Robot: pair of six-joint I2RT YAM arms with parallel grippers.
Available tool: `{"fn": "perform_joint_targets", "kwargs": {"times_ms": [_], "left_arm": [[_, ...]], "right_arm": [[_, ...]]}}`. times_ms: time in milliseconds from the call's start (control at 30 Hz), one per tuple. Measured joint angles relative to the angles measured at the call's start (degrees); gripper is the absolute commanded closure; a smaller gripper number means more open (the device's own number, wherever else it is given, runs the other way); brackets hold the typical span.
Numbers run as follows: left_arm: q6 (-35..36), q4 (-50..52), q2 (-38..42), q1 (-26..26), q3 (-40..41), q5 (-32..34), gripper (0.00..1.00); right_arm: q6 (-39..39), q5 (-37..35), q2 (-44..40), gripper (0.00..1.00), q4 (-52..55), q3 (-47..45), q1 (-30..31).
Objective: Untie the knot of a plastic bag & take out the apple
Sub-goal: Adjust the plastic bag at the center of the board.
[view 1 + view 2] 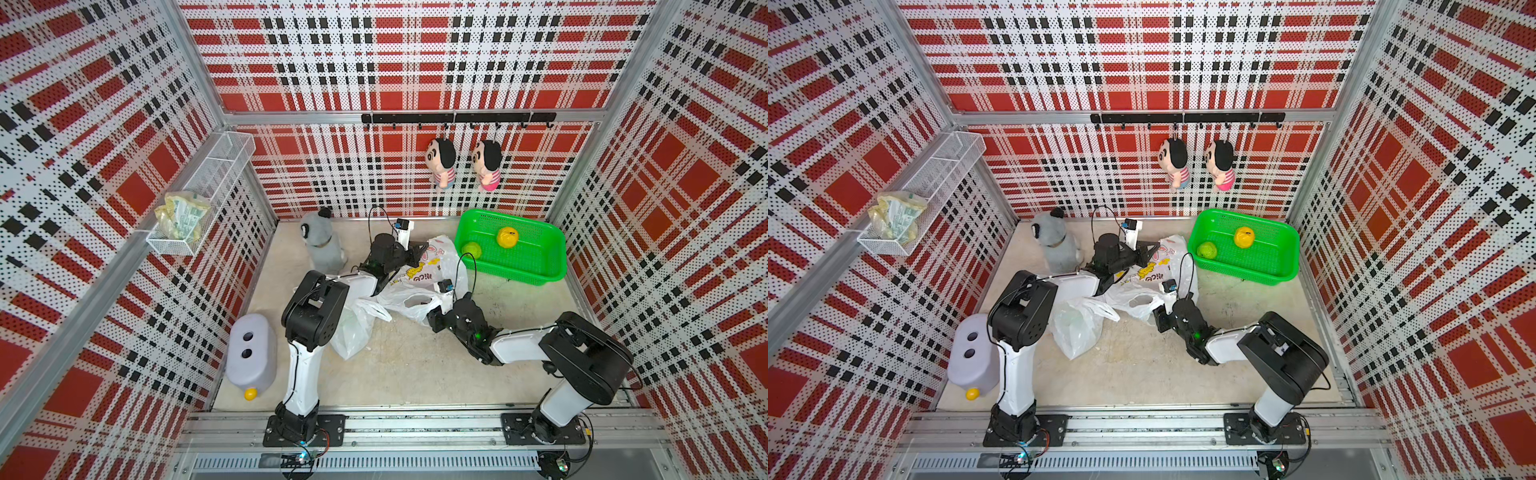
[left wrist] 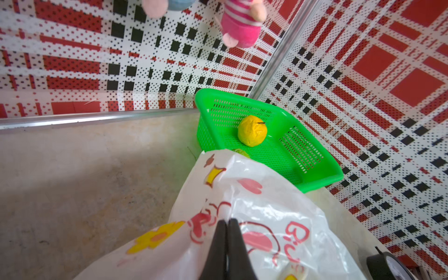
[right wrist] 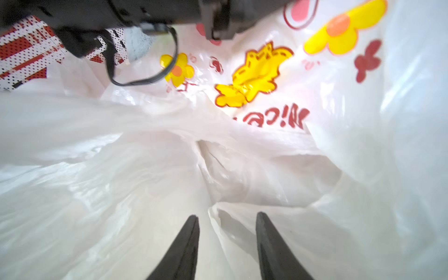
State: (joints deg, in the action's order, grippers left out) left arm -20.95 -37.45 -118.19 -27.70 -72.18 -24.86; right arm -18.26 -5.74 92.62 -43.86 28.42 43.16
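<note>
White plastic bag [image 2: 266, 206] crumpled, contents hidden, left end effector [image 2: 226, 221] shut against it, right end effector [image 3: 227, 214] parted among folds

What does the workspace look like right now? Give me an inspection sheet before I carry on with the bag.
Surface: beige tabletop, scuffed, no spills seen.
Job's things: printed bag crumpled mid-table; knot and apple not visible.
Clutter: plain white bag, grey plush, lilac jug, green basket holding a yellow fruit and a green fruit.
Grippers: left gripper shut on the printed bag; right gripper open, fingers astride a fold.
Cables: a black cable loop at each wrist; no snag seen.
Surroundings: plaid walls, wire shelf with a packet, two dolls on a hook rail.
</note>
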Motion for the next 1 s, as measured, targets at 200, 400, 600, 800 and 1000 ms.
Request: {"fn": "perform_joint_targets", "kwargs": {"times_ms": [200,400,600,800,1000], "left_arm": [[1.25,-1.92,1.49,-1.4,1.9,-0.81,0.99],[0.87,-2.1,1.7,-1.64,3.06,-1.62,1.0],[0.35,-2.43,4.26,-1.57,3.39,-1.95,1.0],[-1.38,-3.63,6.62,-1.57,3.41,-2.36,0.98],[-3.41,-5.25,6.23,-0.94,3.43,-3.3,0.94]], "right_arm": [[0.52,-0.87,-1.9,0.42,-2.67,-1.4,-0.04],[-0.04,-3.48,-1.9,0.38,-3.37,-1.68,-0.15],[-0.11,-4.15,-1.88,0.43,-2.75,-1.68,-0.2],[0.2,-4.0,-1.86,0.46,-2.75,-1.68,-0.22],[0.35,-3.96,0.74,0.43,-1.42,0.57,-0.98]]}}
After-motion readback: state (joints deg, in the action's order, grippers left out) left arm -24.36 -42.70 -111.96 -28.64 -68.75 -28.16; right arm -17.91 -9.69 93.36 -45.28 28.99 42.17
